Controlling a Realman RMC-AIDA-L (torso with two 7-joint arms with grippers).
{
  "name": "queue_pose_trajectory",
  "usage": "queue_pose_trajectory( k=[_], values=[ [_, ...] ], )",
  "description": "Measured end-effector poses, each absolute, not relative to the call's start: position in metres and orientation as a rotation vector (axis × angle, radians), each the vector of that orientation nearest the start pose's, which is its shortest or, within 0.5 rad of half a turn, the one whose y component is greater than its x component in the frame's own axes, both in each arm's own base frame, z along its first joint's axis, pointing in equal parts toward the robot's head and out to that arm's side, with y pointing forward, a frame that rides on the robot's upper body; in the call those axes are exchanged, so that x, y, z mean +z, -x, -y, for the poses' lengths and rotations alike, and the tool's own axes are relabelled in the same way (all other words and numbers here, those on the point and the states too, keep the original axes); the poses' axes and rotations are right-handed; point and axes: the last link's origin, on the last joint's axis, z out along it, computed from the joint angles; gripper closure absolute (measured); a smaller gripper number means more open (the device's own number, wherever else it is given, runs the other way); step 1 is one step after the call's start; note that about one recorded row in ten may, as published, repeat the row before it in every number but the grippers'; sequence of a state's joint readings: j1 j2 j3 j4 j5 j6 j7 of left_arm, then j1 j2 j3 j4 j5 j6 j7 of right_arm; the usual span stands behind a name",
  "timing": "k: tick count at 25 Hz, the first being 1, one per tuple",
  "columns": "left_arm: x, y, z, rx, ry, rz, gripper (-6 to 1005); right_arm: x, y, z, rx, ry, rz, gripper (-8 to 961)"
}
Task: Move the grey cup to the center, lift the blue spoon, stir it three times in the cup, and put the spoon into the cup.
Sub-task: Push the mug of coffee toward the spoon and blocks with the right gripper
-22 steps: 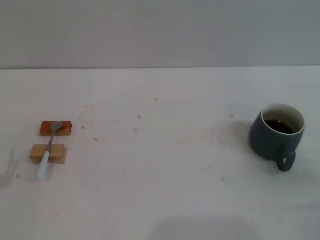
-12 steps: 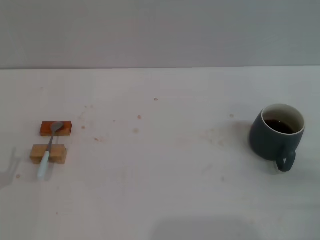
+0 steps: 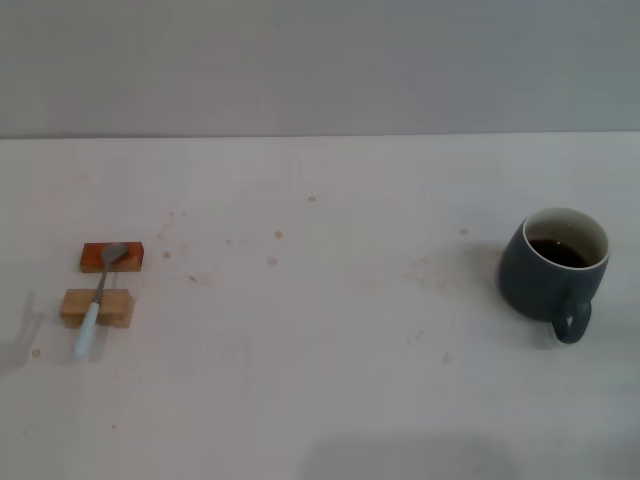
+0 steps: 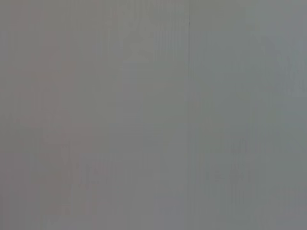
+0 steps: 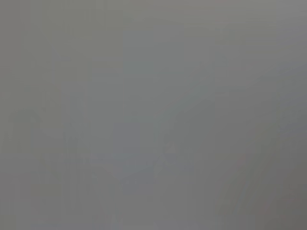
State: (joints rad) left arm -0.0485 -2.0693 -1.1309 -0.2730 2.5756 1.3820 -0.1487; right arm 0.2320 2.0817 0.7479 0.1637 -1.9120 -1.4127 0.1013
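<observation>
We are seeing none of our own body in any view; both wrist views are showing only plain, featureless grey.

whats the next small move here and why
Probably bring the right arm in toward the cup. It stands upright at the table's right side, far from center, handle facing the robot. The spoon lies across two wooden blocks on the left, untouched. Neither gripper shows in any view.

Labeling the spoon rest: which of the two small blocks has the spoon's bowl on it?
The orange-brown block, the one farther from the robot. The blue spoon has its bowl there; its pale handle crosses the tan block, the nearer one.
</observation>
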Motion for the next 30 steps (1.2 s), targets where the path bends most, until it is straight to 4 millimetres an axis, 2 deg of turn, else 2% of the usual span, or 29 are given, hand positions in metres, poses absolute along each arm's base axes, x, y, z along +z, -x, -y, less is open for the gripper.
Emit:
queue_pose_trajectory(
  k=[10, 30],
  values=[
    [0.019, 0.382, -0.216, -0.676, 1.376, 0.546, 166, 0.018, -0.386, -0.277, 0.600, 1.268, -0.658, 954],
    [0.018, 0.379, -0.219, -0.686, 1.376, 0.541, 165, -0.010, -0.374, -0.299, 0.567, 1.418, -0.722, 954]
  ],
)
